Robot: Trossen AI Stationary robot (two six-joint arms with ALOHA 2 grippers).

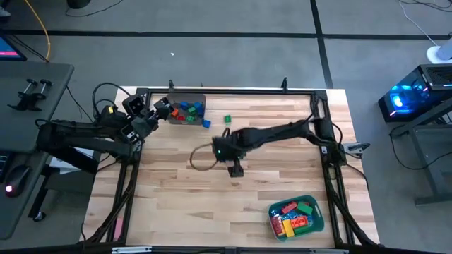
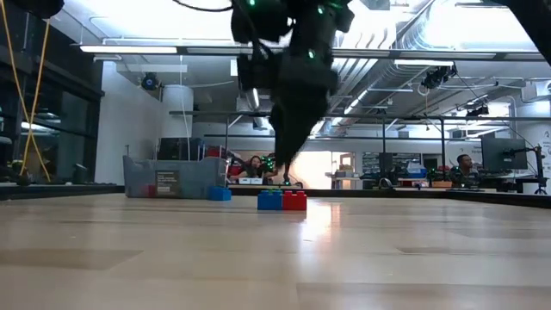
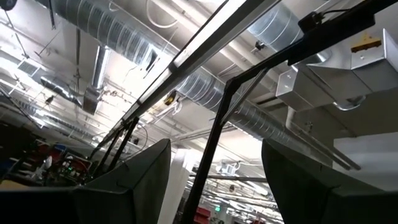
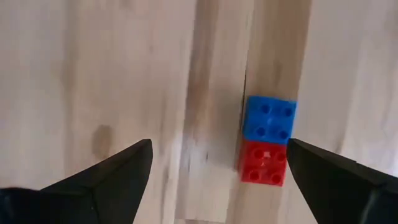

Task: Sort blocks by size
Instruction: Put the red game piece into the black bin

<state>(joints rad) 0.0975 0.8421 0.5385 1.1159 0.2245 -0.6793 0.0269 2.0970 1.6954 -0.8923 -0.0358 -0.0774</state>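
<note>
Tabletop (image 4: 93, 74) bears blue-and-red blocks (image 4: 266, 140) between the right gripper's (image 4: 217, 177) open jaws.

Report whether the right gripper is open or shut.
Open. The right gripper has its two dark fingers spread wide over the wooden table, empty, with a blue block and red block between them.

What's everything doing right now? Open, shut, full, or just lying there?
right gripper, open, empty, over blue block.
left gripper, open, empty, pointing up.
blue block, on table, touching red block.
red block, on table.
green block, loose on table.
grey bin, holds blocks.
teal bin, holds blocks.
</note>
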